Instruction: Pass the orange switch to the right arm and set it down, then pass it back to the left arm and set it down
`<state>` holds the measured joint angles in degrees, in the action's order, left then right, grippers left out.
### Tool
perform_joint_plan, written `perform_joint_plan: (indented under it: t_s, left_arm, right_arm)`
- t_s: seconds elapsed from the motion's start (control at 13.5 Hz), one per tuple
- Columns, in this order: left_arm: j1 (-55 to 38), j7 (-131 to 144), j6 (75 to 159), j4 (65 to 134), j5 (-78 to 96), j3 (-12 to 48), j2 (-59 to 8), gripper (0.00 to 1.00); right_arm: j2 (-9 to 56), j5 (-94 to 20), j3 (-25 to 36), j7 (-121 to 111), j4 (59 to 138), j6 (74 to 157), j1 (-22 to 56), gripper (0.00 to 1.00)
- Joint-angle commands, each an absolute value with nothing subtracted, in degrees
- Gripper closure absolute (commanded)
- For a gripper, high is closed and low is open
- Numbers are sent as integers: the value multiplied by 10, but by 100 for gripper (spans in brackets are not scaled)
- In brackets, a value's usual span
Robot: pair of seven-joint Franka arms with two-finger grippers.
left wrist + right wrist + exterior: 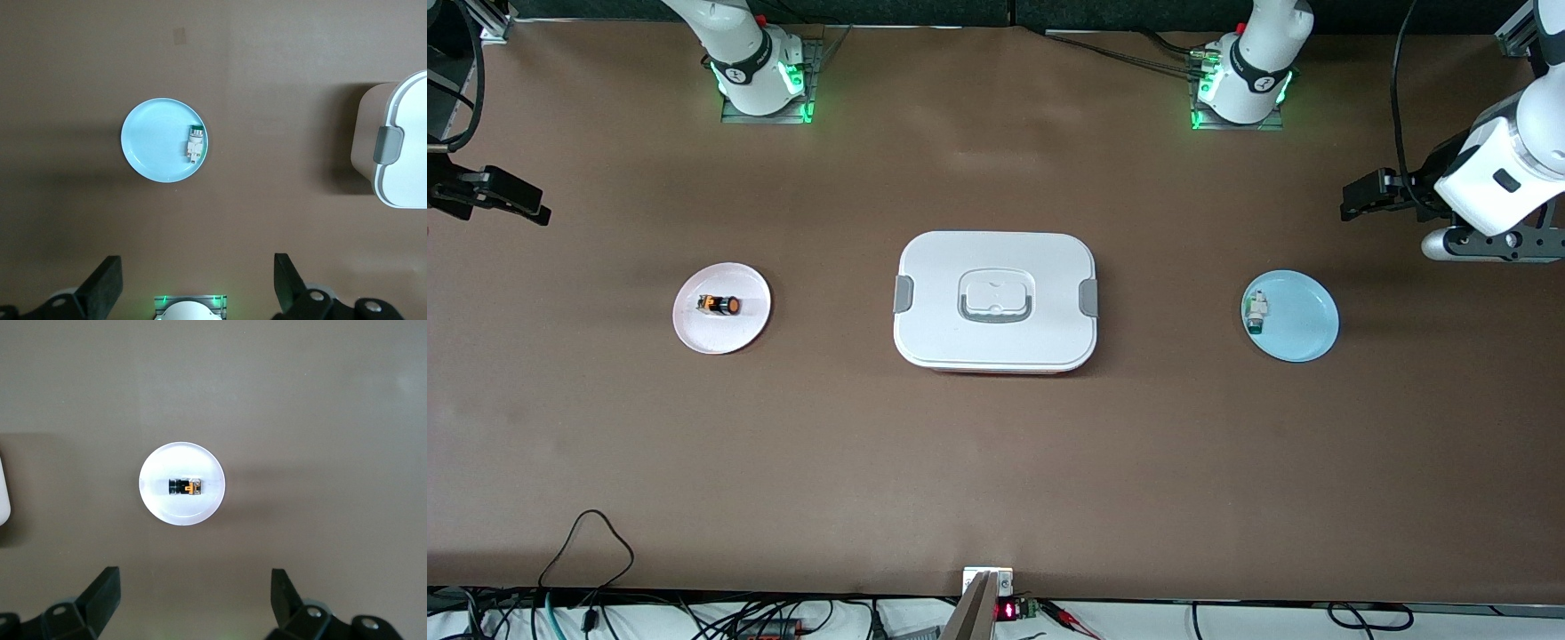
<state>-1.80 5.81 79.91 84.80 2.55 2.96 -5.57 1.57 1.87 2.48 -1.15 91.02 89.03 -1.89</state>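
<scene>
The orange switch [719,305] lies on its side on a pale pink plate [738,334] toward the right arm's end of the table. In the right wrist view the switch [186,487] rests in the middle of that plate [180,511]. My right gripper [193,597] hangs open high above the table, empty, at that end [532,206]. The white lidded box [996,300] stands at the table's middle, between the two plates. My left gripper [198,280] is open and empty, up in the air at the left arm's end [1356,201].
A light blue plate [1303,331] toward the left arm's end holds a small white part with a green end [1256,314]; the left wrist view shows the plate [152,143], the part [194,143] and a box corner [400,147]. Cables run along the table's near edge.
</scene>
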Motion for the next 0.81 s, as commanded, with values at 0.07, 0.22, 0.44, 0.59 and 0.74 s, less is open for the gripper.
perform_joint_plan:
  t_s: [0.07, 0.22, 0.44, 0.59, 0.74]
  left_arm:
    - [-15, 61, 792, 848, 18, 34, -49, 0]
    - [-15, 61, 792, 848, 18, 35, -49, 0]
    - [-15, 61, 792, 849, 18, 35, -49, 0]
    - [-15, 60, 792, 849, 18, 35, -49, 0]
    - [-15, 60, 792, 848, 18, 35, -49, 0]
  right_arm:
    - [19, 16, 25, -7, 896, 877, -17, 0]
    - [19, 16, 25, -9, 896, 877, -18, 0]
    - [33, 16, 25, -9, 896, 877, -17, 0]
    - [55, 16, 25, -10, 897, 877, -15, 0]
    - [77, 16, 25, -7, 897, 878, -11, 0]
